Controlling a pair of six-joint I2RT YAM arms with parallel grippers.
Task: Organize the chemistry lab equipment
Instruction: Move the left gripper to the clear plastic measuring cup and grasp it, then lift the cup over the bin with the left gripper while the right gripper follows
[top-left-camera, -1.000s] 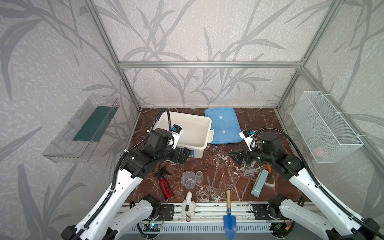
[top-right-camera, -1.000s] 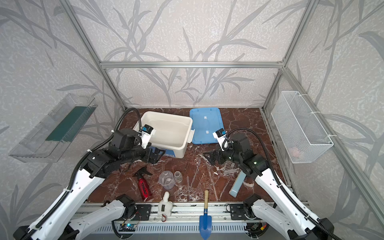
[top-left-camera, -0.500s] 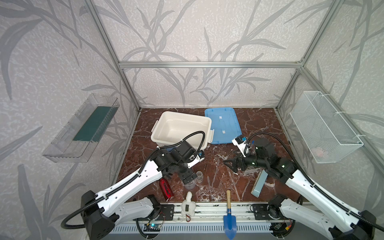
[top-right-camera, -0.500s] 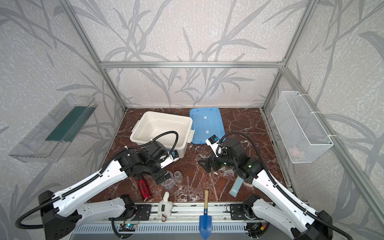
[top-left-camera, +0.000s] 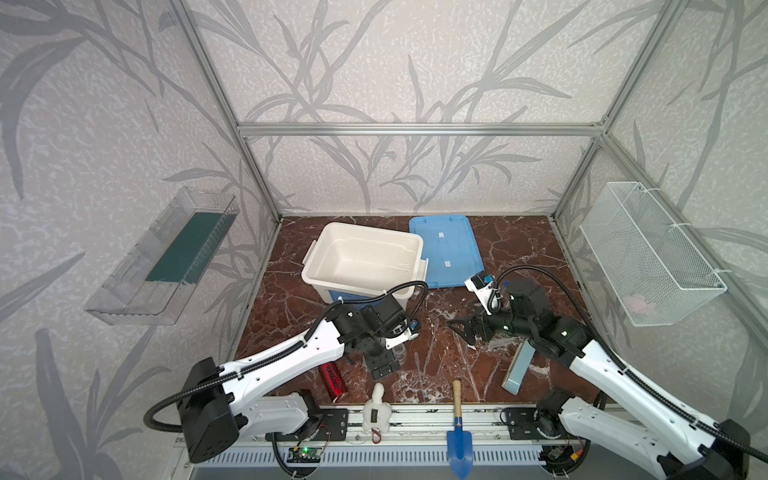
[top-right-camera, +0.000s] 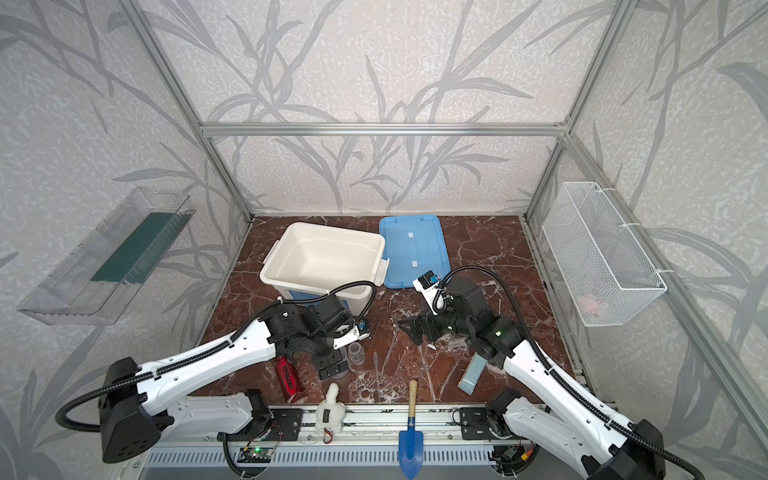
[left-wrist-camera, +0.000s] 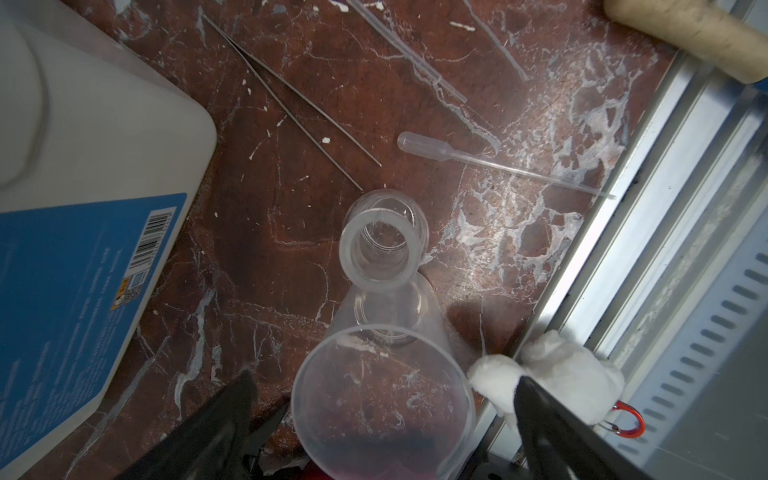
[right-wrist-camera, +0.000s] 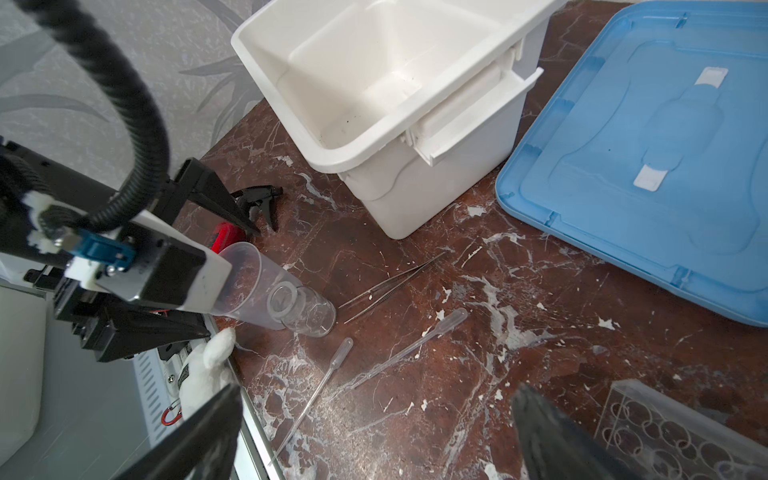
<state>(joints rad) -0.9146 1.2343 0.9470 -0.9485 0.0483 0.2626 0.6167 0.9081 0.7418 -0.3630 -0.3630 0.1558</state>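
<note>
A clear beaker (left-wrist-camera: 382, 399) stands between the spread fingers of my left gripper (left-wrist-camera: 382, 419), with a gap on each side. Touching it is a small clear glass bottle (left-wrist-camera: 380, 245) (top-right-camera: 356, 353). Thin rods (left-wrist-camera: 299, 108) (right-wrist-camera: 390, 286) and clear pipettes (left-wrist-camera: 478, 160) (right-wrist-camera: 332, 374) lie on the marble beyond. In both top views the left gripper (top-left-camera: 384, 365) (top-right-camera: 332, 368) points down at the front. My right gripper (right-wrist-camera: 374, 436) (top-left-camera: 461, 330) hovers open and empty over the floor's middle. A corner of the clear perforated tube rack (right-wrist-camera: 681, 432) lies beside it.
A white bin (top-left-camera: 316, 257) and its blue lid (top-left-camera: 444, 249) sit at the back. A red canister (top-left-camera: 333, 378), white plush toy (top-left-camera: 377, 411) and blue trowel (top-left-camera: 458, 432) line the front rail. A pale blue box (top-left-camera: 517, 370) lies under the right arm. A wire basket (top-left-camera: 648, 257) hangs right.
My left arm swung from beside the bin forward and down until its open jaws straddle the beaker. The right gripper barely moved. Both stayed open.
</note>
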